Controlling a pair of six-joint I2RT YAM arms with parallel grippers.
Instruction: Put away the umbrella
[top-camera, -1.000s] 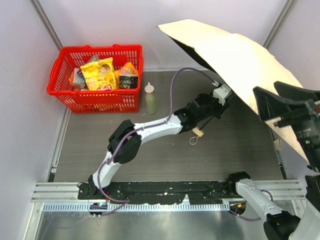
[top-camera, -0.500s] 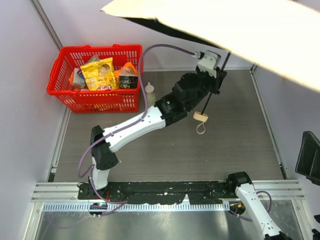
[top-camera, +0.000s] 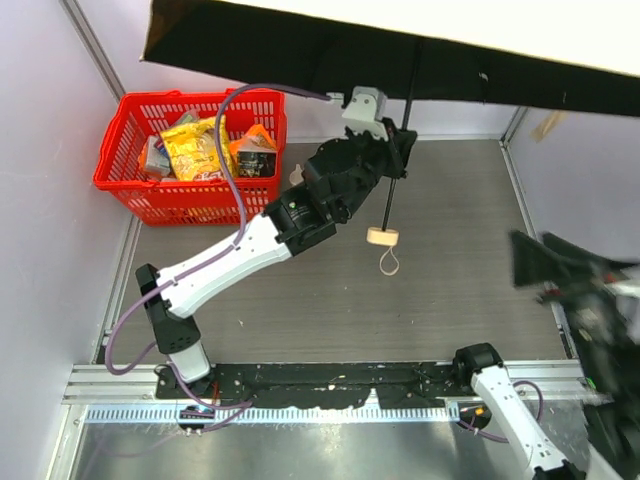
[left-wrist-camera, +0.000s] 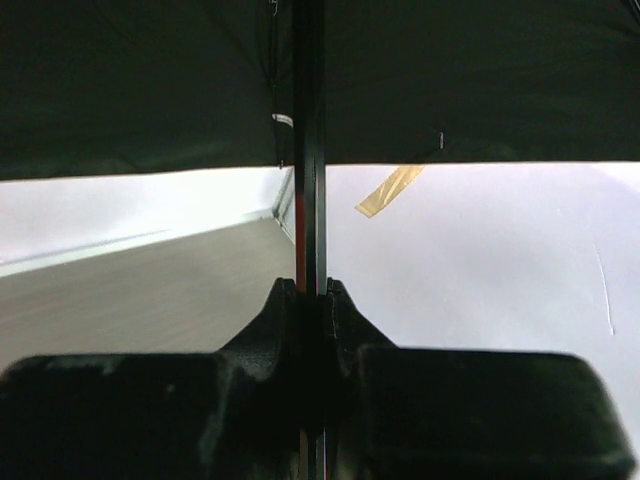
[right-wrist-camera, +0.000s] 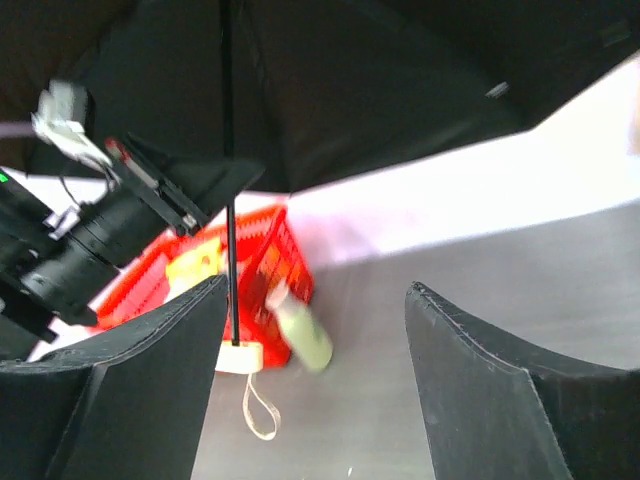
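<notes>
Fingers (left-wrist-camera: 262, 335) of the left gripper (top-camera: 398, 165) are clamped together on the thin black shaft (top-camera: 392, 200) of the umbrella (top-camera: 300, 45), partway along its length. And that umbrella is fully open, held up over the far half of the table (top-camera: 450, 310), its canopy spread right across the top of the overhead view with the dark underside showing. Its long axis runs near vertical: canopy end up, pale knob handle (top-camera: 383, 237) pointing down, cord loop (top-camera: 390, 263) dangling beneath it. Over on the right, the right gripper (right-wrist-camera: 315, 290) shows only as a blur from above near the table's right edge. Its own camera has its fingers (right-wrist-camera: 130, 390) spread wide with nothing between them, facing the shaft from well apart. At the far-left corner sits a red basket (top-camera: 125, 190) of snack packets (top-camera: 195, 145), with a pale green squeeze bottle (right-wrist-camera: 300, 338) just beside it. A strip of yellow tape (left-wrist-camera: 390, 190) marks the right wall.
</notes>
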